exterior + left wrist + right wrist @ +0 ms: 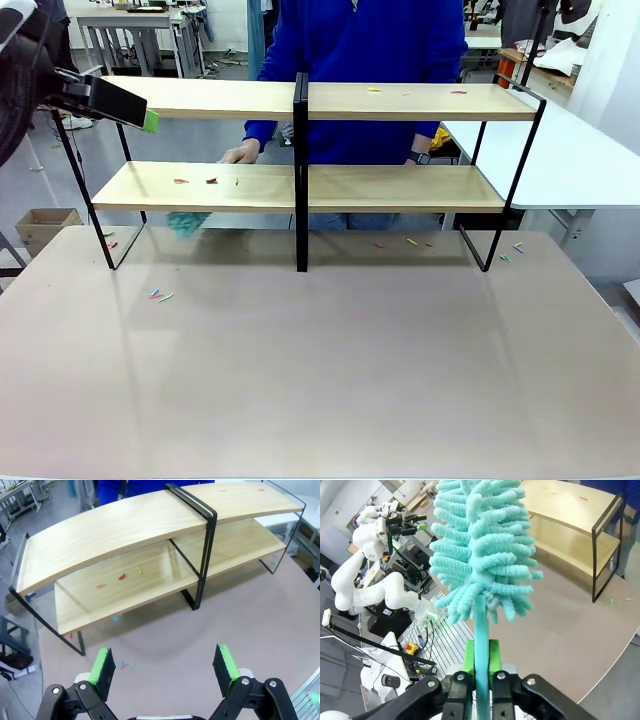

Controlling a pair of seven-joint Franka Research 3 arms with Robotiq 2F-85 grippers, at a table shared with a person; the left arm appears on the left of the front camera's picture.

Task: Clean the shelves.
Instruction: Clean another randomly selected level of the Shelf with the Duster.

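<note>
Two tools differ: left tool (164, 662) gapes empty, right tool (481, 656) clamps a teal duster (480, 545); shelves (230, 98) carry perhaps paper scraps (211, 181).

Grey floor (40, 170) lies beyond the beige tabletop (320, 380). A white table (585, 160) stands at right, a cardboard box (45, 228) sits on the floor at left, and what may be grey workbenches (130, 22) stand farther back.

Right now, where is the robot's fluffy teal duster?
In the right wrist view, the teal duster stands clamped by its handle in the right gripper, short of the shelves at the picture's upper right.
</note>
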